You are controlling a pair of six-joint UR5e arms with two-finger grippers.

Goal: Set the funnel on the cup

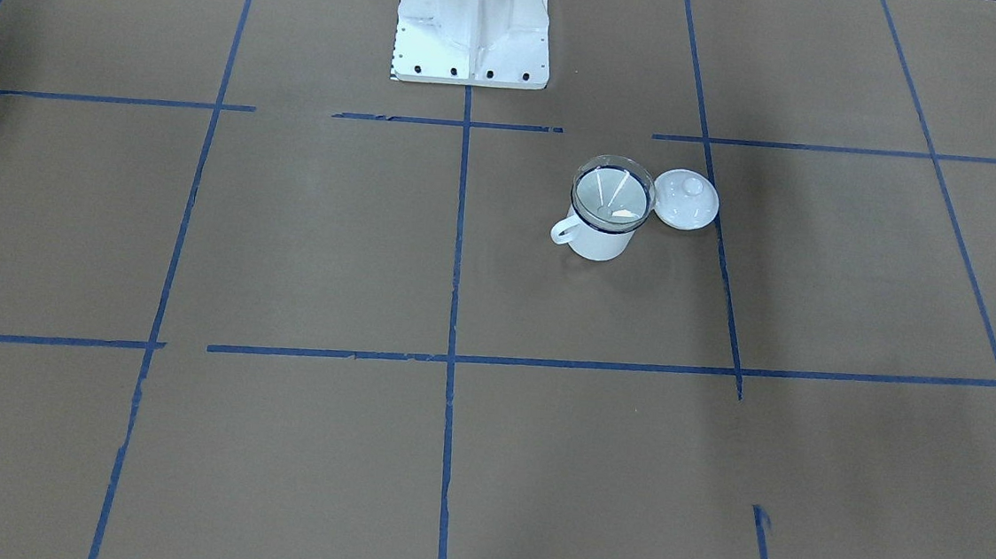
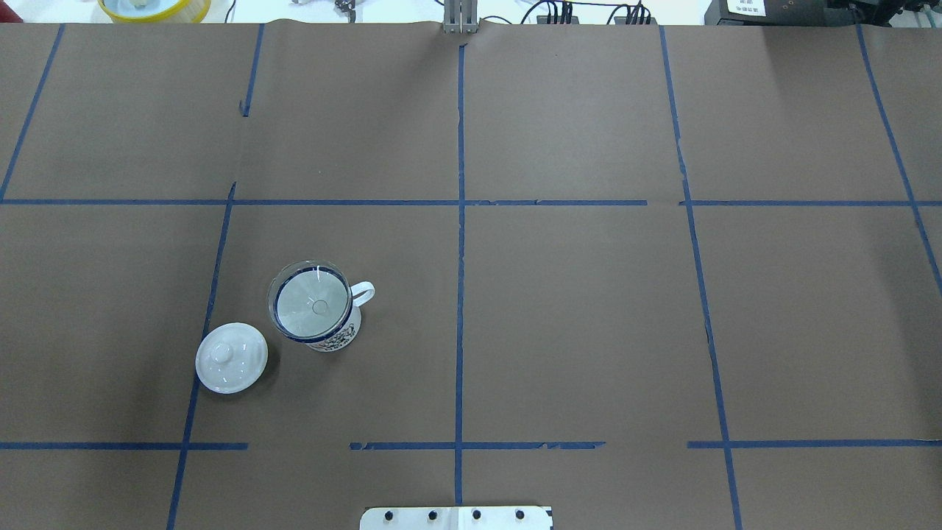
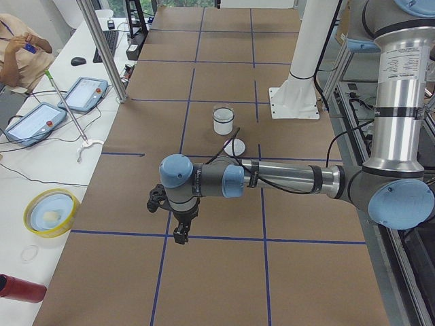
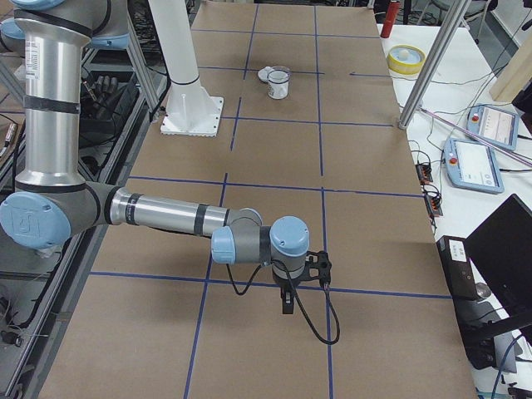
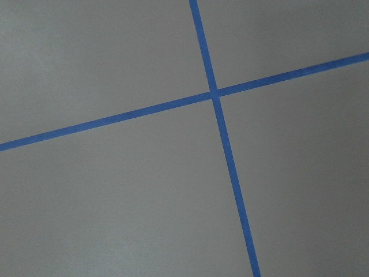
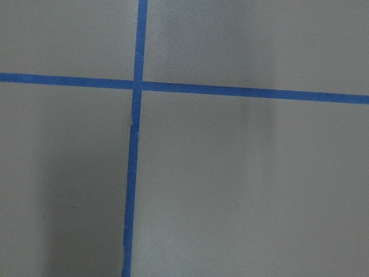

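The clear funnel [image 1: 611, 195] sits upright in the mouth of the white blue-rimmed cup [image 1: 597, 241], left of the table's centre in the overhead view, funnel [image 2: 313, 305] in cup [image 2: 335, 340]. Both arms are far from it. The left gripper [image 3: 180, 236] hangs over a tape line at the near end in the exterior left view. The right gripper [image 4: 288, 306] hangs well above the table at the near end in the exterior right view. I cannot tell whether either is open or shut. Both wrist views show only brown paper and blue tape.
A round white lid [image 2: 231, 358] with a knob lies on the table beside the cup. The white robot base [image 1: 473, 38] stands at the table's edge. A yellow bowl [image 3: 51, 212], a red bottle [image 3: 20, 288] and tablets [image 3: 85, 94] lie on the side bench.
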